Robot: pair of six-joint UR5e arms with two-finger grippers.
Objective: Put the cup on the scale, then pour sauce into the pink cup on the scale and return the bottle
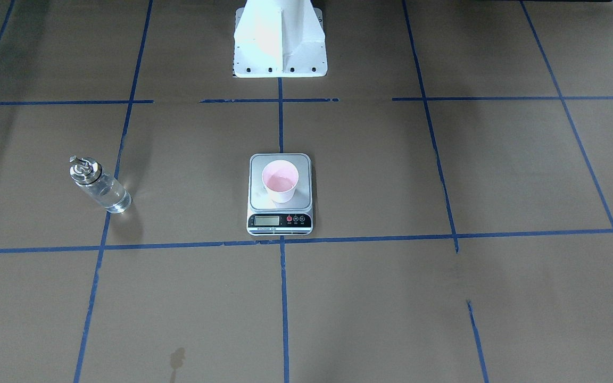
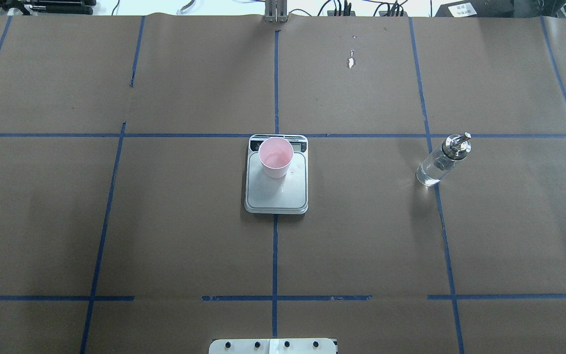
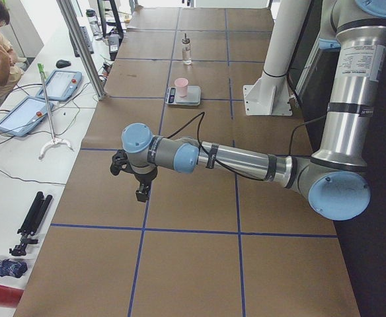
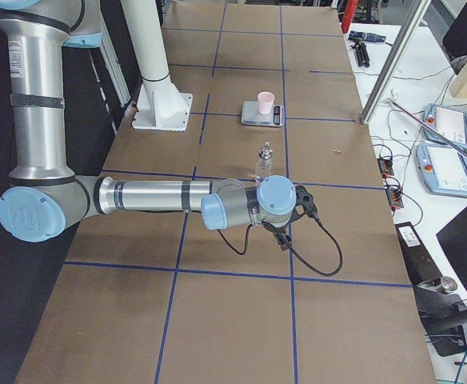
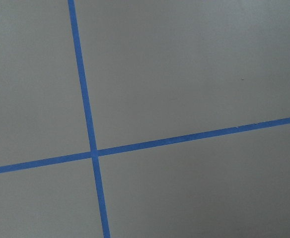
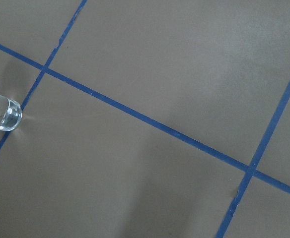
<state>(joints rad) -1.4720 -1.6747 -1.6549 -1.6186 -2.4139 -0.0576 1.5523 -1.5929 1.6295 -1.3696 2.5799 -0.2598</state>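
— Overhead, mid-frame: the cup (image 2: 275,156) sits on the scale (image 2: 277,194); well to its right the bottle (image 2: 435,164) stands on the surface (image 2: 116,221).
— Smooth glass, breakable: hold its body under the cap (image 2: 456,143). Left hand (image 3: 142,193) and right hand (image 4: 283,237) are apart.

There is one cup (image 1: 280,181), one scale (image 1: 280,219) and one bottle (image 1: 100,185).
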